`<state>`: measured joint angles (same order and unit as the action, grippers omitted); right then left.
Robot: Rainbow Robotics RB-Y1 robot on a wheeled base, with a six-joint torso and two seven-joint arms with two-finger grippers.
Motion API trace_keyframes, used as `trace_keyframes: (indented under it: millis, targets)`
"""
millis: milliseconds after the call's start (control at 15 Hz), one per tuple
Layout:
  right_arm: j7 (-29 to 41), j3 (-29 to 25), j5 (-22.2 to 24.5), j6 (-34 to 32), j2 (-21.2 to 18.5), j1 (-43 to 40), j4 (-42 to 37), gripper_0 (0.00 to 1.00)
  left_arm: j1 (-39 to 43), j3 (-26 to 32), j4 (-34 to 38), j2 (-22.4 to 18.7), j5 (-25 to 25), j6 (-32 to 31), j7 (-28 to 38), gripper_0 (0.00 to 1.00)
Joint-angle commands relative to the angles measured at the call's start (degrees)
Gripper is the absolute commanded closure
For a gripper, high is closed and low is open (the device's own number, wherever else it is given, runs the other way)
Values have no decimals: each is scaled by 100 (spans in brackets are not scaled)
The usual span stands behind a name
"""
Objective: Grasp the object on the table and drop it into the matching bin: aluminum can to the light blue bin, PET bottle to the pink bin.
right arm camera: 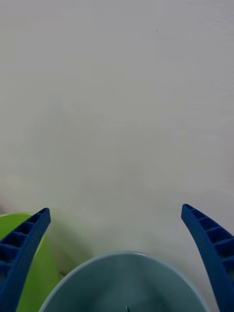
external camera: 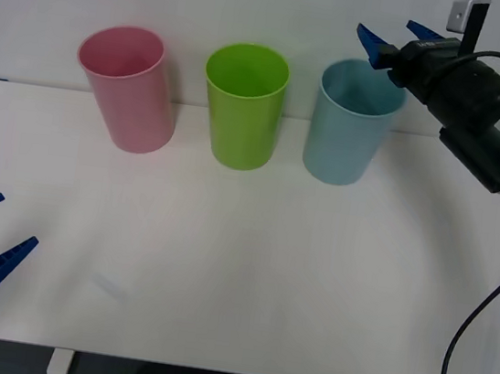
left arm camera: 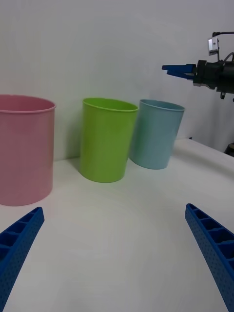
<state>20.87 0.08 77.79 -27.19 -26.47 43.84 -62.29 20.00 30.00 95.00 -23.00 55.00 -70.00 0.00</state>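
The light blue bin (external camera: 348,131) stands at the right end of a row of bins at the back of the white table (external camera: 248,270). The pink bin (external camera: 131,93) is at the left end. My right gripper (external camera: 389,30) hovers open just above the light blue bin's far rim, with nothing between its fingers. In the right wrist view its gripper (right arm camera: 116,209) frames the bin's mouth (right arm camera: 122,280) from above. The aluminum can is out of view. My left gripper (external camera: 17,220) is held open above the table's front left.
A lime green bin (external camera: 244,103) stands between the pink and light blue ones, close to both. The left wrist view shows the pink bin (left arm camera: 24,151), green bin (left arm camera: 105,141), light blue bin (left arm camera: 156,134) and the right gripper (left arm camera: 171,69) above. A white wall rises behind.
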Motion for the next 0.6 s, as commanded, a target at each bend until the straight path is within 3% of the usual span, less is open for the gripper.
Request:
trace_keyframes:
  millis: [67,600]
  targets:
    - [-74,1,-115,-111,1,-51,-46,0,0,0,0,0,0,0,0,0]
    - [-83,-26,-203,-164,-25,-1247,-1531,0,0,0,0,0,0,0,0,0]
